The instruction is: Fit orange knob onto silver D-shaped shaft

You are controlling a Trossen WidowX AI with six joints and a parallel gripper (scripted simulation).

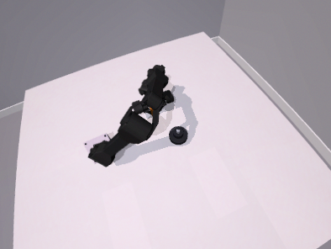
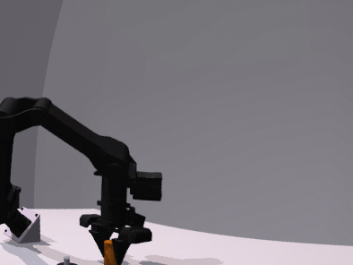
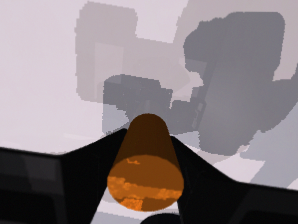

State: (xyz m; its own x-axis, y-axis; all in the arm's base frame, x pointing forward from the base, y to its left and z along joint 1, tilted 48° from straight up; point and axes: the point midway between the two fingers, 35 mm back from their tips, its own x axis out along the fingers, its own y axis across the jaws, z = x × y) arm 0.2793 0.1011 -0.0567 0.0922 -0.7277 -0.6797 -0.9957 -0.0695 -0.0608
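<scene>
While the gripper (image 1: pixel 154 110) (image 2: pixel 110 257) (image 3: pixel 147 136) points downward, its jaws clamp the orange knob (image 1: pixel 151 111) (image 2: pixel 109 252) (image 3: pixel 146 175).
Pedestal (image 1: pixel 178 140) (image 2: pixel 67 264): apart from knob; shaft (image 1: pixel 178 131) (image 2: pixel 66 260) bare.

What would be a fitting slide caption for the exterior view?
The pincer grips the orange knob beside the silver shaft.

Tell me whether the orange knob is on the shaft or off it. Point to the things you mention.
Off: the knob (image 1: pixel 151 111) (image 2: pixel 108 252) (image 3: pixel 145 182) is gripped beside the pedestal (image 1: pixel 178 140), whose shaft (image 1: pixel 178 131) (image 2: pixel 66 260) stands bare.

The black arm (image 1: pixel 136 128) reaches over the pale table (image 1: pixel 176 198). The round pedestal (image 1: pixel 178 139) stands apart from it, shaft (image 1: pixel 178 131) upright
</scene>
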